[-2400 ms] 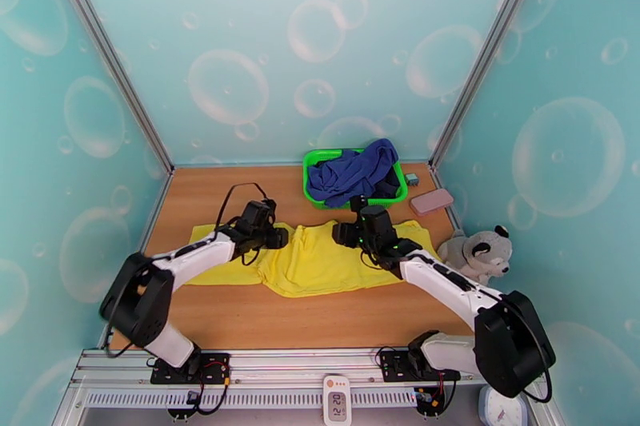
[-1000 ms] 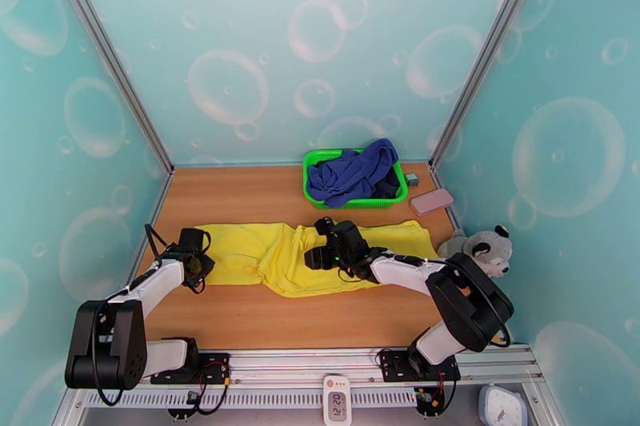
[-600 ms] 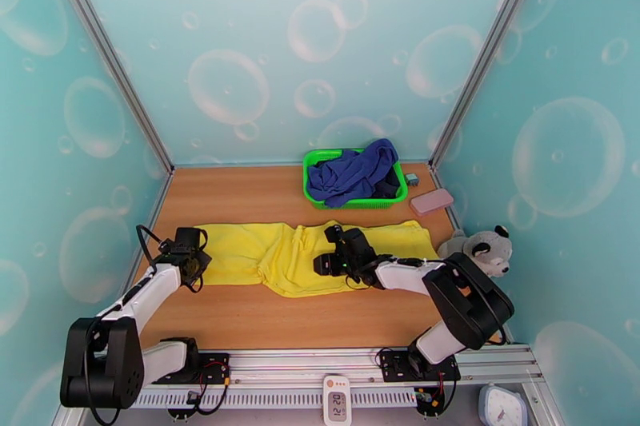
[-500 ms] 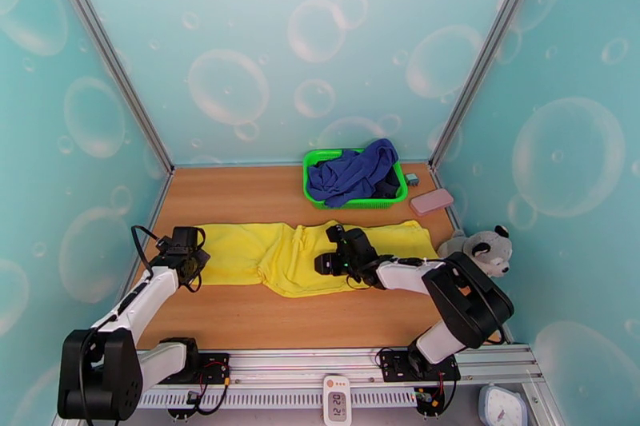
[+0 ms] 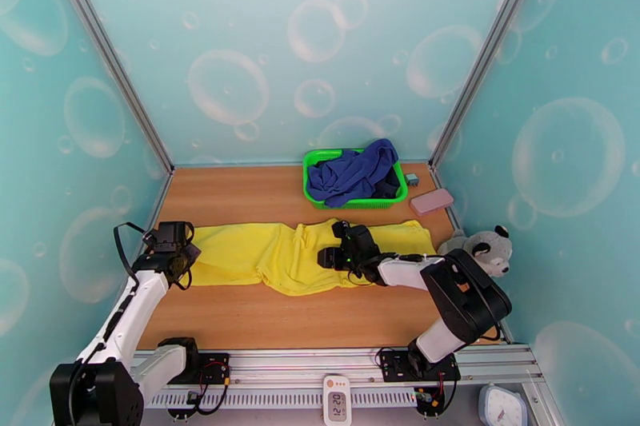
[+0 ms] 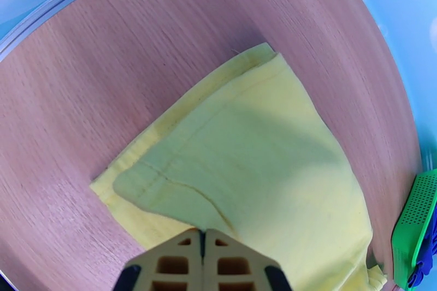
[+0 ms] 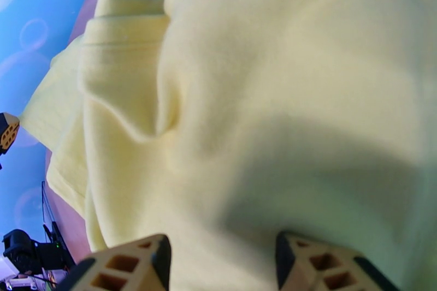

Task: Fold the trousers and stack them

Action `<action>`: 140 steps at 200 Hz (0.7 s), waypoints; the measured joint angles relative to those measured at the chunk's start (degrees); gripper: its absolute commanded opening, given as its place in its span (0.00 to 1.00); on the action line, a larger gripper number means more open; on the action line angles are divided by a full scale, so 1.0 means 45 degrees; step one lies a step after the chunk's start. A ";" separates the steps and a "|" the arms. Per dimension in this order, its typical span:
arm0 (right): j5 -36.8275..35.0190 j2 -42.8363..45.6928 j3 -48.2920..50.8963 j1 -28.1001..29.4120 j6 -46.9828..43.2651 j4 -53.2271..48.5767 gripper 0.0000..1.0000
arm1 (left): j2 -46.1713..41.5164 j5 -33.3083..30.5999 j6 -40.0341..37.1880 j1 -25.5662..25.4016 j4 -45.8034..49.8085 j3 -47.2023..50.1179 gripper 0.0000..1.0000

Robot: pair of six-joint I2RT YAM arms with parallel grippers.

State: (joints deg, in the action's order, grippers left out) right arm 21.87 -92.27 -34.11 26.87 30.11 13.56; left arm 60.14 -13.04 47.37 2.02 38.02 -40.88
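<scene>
The yellow trousers (image 5: 272,256) lie stretched flat across the middle of the table (image 5: 240,316), from 9 o'clock to 3 o'clock, just in front of the green basket (image 5: 316,180) at 1 o'clock. Our left hand (image 6: 202,243) sits at the 9 o'clock end, clenched on the cuff edge, whose corner is turned over just beyond the fingertips. Our right hand (image 7: 218,254) rests near the garment's middle, jaws apart with cloth bulging between them.

We judge the step to be the first lengthwise fold. We should lift the cuff only slightly, carry it low toward 3 o'clock, and let the right hand pin the middle so the edges line up.

We see no brand or label. The small display (image 5: 337,404) at 6 o'clock shows the digits 12:20.
</scene>
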 measured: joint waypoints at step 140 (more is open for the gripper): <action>0.0005 0.0010 0.0316 -0.0238 0.0185 0.0656 0.55 | 0.3011 0.1355 -0.2637 0.0971 -0.1763 -0.4745 0.00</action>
State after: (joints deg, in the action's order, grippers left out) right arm 21.89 -92.23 -32.69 25.80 30.94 16.51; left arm 73.69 -6.94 35.51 6.39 30.09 -62.24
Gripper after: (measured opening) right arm 0.552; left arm 0.044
